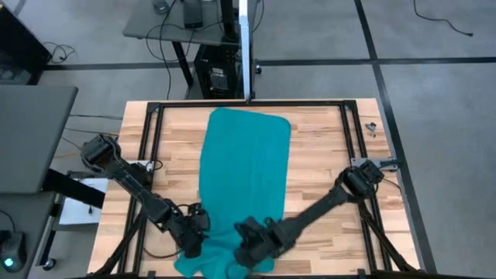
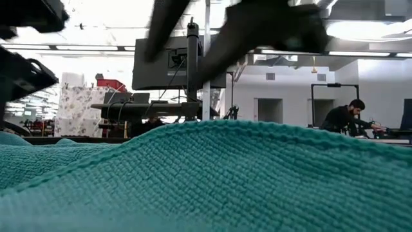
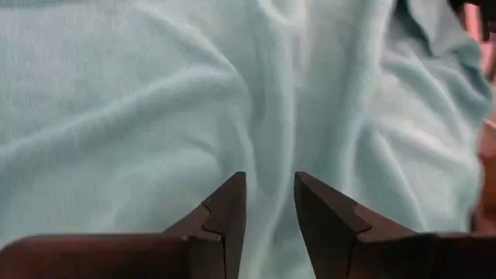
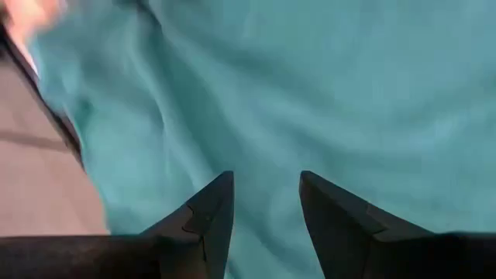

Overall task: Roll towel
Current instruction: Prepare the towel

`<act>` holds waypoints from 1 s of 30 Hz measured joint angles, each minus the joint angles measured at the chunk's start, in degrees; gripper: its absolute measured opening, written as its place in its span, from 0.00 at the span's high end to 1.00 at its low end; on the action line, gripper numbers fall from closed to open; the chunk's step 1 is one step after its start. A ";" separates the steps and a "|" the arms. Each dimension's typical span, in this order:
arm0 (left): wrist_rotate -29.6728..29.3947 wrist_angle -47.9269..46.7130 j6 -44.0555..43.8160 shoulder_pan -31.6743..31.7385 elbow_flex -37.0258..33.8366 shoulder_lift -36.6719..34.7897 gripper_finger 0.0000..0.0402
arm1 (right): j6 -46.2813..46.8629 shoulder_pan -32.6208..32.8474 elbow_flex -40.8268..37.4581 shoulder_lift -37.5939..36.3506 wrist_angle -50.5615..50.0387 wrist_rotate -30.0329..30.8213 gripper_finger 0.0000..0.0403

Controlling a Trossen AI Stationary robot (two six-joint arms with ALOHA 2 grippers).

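Teal towel [image 2: 212, 180] fills the low view; left gripper [image 3: 270, 203] and right gripper [image 4: 266, 203] hover just above it, fingers narrowly parted, holding nothing; no legible writing.

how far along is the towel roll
Barely begun. The towel lies flat along the table, no roll formed. In hand: left gripper and right gripper, both open, sit over its rumpled near end. Left: gripping that edge and rolling it all.

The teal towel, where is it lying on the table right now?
In the high view the towel lies lengthwise down the table's middle, its near end bunched between the left gripper and right gripper.
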 joint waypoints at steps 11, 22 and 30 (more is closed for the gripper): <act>2.32 4.62 5.68 7.97 -1.23 4.37 0.76 | 2.73 3.09 -0.06 2.31 1.59 -3.11 0.65; 0.66 5.70 4.76 15.87 -6.30 3.96 0.76 | 7.08 0.63 -0.13 3.47 1.58 -2.63 0.65; -1.15 3.45 3.95 20.43 -6.30 3.96 0.76 | 7.89 0.30 -0.02 4.23 3.68 -4.66 0.65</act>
